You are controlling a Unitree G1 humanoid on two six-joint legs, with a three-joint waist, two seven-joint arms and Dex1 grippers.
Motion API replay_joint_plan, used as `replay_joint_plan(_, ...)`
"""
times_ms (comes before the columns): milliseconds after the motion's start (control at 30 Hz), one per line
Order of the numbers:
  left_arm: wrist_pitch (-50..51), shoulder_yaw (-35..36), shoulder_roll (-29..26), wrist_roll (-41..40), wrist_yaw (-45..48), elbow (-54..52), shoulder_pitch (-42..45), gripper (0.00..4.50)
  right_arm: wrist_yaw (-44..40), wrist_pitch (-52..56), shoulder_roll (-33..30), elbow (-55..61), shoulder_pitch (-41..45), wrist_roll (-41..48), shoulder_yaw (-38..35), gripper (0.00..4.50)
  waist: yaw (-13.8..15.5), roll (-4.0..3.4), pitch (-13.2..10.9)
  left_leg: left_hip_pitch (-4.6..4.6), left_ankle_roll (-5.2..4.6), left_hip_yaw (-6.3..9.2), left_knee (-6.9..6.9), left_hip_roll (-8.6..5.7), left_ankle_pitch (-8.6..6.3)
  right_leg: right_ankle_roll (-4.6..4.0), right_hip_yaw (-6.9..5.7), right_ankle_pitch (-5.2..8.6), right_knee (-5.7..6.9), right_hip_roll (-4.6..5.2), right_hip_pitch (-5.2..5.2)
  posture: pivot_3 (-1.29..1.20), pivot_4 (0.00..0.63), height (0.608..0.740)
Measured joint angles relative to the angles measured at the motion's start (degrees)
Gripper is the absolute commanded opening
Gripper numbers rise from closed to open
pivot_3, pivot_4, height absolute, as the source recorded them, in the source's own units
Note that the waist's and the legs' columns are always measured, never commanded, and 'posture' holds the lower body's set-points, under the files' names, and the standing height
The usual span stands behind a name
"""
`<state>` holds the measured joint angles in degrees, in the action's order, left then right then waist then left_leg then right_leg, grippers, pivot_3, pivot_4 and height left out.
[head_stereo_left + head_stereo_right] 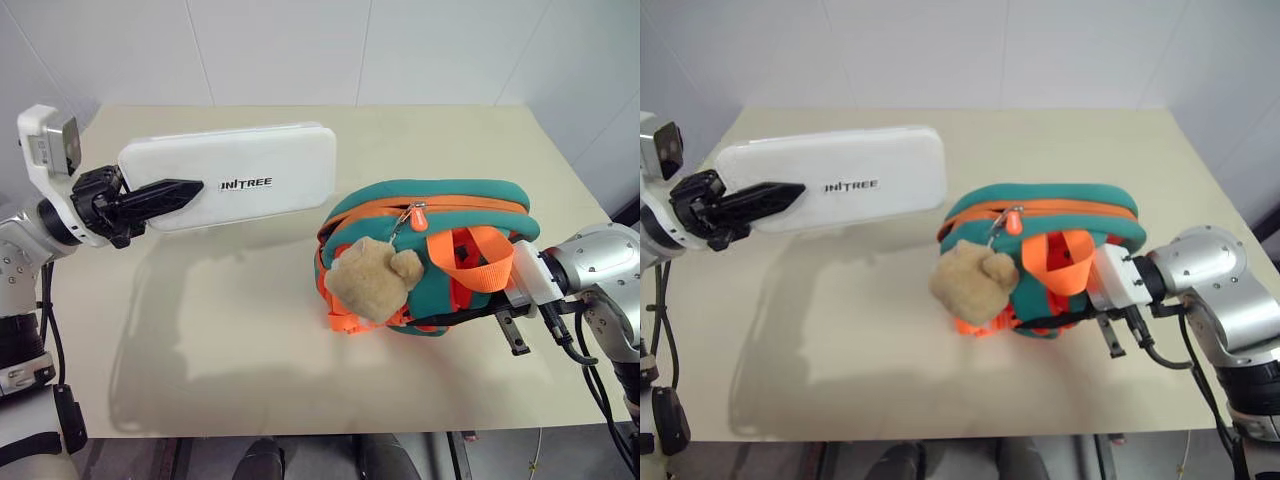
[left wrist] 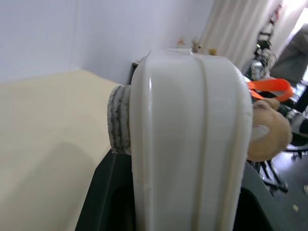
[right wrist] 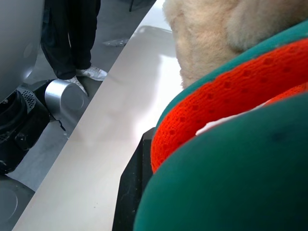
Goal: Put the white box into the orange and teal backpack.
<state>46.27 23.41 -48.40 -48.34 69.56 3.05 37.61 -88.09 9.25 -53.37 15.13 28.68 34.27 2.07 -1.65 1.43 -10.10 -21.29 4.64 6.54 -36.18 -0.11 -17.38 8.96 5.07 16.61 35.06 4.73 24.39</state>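
The bench (image 1: 300,350) is viewed from above and in front by the two head cameras, with the backpack (image 1: 1040,250) shared between them. The white box (image 2: 192,144) is seen edge-on at very close range from the left wrist. The backpack is pressed against the right wrist's lens.

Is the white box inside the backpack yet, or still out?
Out. The white box is clamped at one end in the left gripper, held off the table, beside the orange and teal backpack, which lies on it.
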Motion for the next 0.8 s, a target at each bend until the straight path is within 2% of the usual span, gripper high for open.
replay_joint_plan(267,-1.97,5.72,-2.56,-2.89,0.57,-6.82,-5.24,1.28,0.0,-0.21,0.0,-0.5,0.3,-0.21,0.26,0.49,-0.01,0.0,0.0,0.01,-0.03,-0.01,-0.02,0.01,-0.02,0.0,0.0,0.0,0.0,0.0,-0.01,0.0,0.15,0.74)
replay_joint_plan(400,-2.29,6.0,-2.78,-3.49,0.63,-9.04,-7.83,1.28,0.0,-0.26,0.18,-1.94,2.06,-0.41,1.4,0.49,0.05,0.0,-0.01,0.04,-0.04,-0.01,-0.09,0.02,-0.02,-0.01,0.0,0.0,-0.05,-0.02,-0.02,0.0,0.15,0.74)
replay_joint_plan(567,-4.15,4.82,-2.58,-3.19,0.56,-9.07,-8.65,1.28,0.0,-0.31,0.75,-2.88,3.06,-0.55,2.09,0.49,0.04,-0.01,-0.01,0.06,-0.35,-0.01,-0.19,0.02,-0.19,-0.03,0.0,-0.02,-0.03,-0.02,-0.06,0.0,0.15,0.74)
replay_joint_plan(800,-10.01,-2.09,-1.72,1.34,1.13,-8.98,-8.61,1.28,0.0,-0.3,1.19,-3.43,3.82,-0.55,2.16,0.49,0.06,-0.01,-0.01,0.05,-0.39,-0.01,-0.22,0.02,-0.21,-0.04,0.0,-0.02,0.01,-0.02,-0.07,0.0,0.15,0.74)
